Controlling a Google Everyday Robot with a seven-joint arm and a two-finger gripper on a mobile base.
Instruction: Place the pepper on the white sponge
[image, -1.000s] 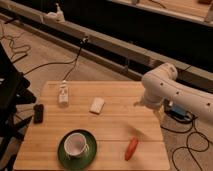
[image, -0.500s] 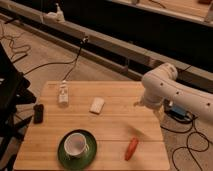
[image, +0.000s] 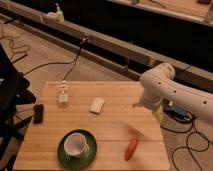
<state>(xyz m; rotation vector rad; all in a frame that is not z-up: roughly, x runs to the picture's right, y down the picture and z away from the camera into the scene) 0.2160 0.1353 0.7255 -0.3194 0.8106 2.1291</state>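
The red-orange pepper (image: 131, 148) lies on the wooden table (image: 115, 125) near its front right corner. The white sponge (image: 97, 105) lies flat near the middle of the table's far half, well up and to the left of the pepper. My white arm (image: 159, 82) reaches in from the right and bends down over the table's right edge. My gripper (image: 138, 105) hangs at its end, well above the table, to the right of the sponge and behind the pepper. It holds nothing that I can see.
A white cup (image: 76, 144) stands on a green saucer (image: 62, 153) at the front left. A white bottle-shaped object with a cord (image: 63, 93) stands at the far left. A black object (image: 38, 113) lies at the left edge. Cables run over the floor.
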